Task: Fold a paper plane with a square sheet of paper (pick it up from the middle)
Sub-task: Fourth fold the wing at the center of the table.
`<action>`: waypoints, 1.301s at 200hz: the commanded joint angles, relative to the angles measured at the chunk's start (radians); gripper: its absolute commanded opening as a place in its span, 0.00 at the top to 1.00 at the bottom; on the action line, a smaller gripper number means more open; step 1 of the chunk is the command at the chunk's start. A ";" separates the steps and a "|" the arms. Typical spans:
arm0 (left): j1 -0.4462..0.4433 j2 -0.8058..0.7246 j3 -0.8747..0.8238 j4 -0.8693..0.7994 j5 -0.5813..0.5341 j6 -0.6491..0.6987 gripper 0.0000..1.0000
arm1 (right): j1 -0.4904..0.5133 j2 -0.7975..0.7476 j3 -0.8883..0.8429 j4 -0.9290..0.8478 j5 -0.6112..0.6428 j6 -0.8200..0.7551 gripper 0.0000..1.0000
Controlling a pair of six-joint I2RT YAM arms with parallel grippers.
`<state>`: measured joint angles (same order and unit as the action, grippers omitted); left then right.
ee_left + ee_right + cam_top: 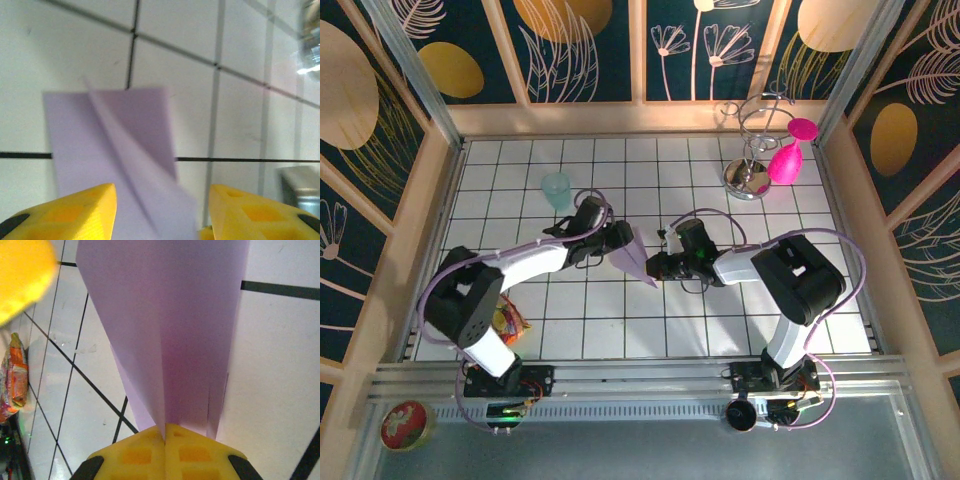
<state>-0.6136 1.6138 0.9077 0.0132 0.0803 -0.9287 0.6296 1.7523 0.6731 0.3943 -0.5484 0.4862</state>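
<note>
Folded pale lilac paper plane (638,256) is sitting mid-table between both arms. The right gripper (165,427) is pinching its crease, fingers fully together. The left gripper (161,197) is straddling it, fingers apart. A translucent teal cup (556,188) is standing just behind the left gripper, and a crumpled orange snack packet (506,322) is lying by the left arm.

Overhead from behind; close wrist views sharing the paper plane (165,330).

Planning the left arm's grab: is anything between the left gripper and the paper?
Nothing visible. The paper sits directly ahead of the open left gripper, reaching between its fingers; the right gripper is shut on it.
</note>
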 commanded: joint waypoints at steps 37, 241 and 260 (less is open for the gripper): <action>0.003 -0.028 -0.105 0.213 0.159 -0.054 0.62 | -0.031 0.040 -0.013 0.053 -0.091 0.070 0.94; 0.004 0.139 -0.121 0.343 0.334 -0.091 0.82 | -0.077 0.086 -0.097 0.241 -0.186 0.165 0.94; 0.005 0.139 -0.122 0.353 0.341 -0.093 0.82 | -0.077 0.090 -0.105 0.266 -0.194 0.176 0.95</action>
<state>-0.6136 1.7439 0.7650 0.3412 0.3939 -1.0229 0.5613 1.8191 0.5915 0.6029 -0.7128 0.6369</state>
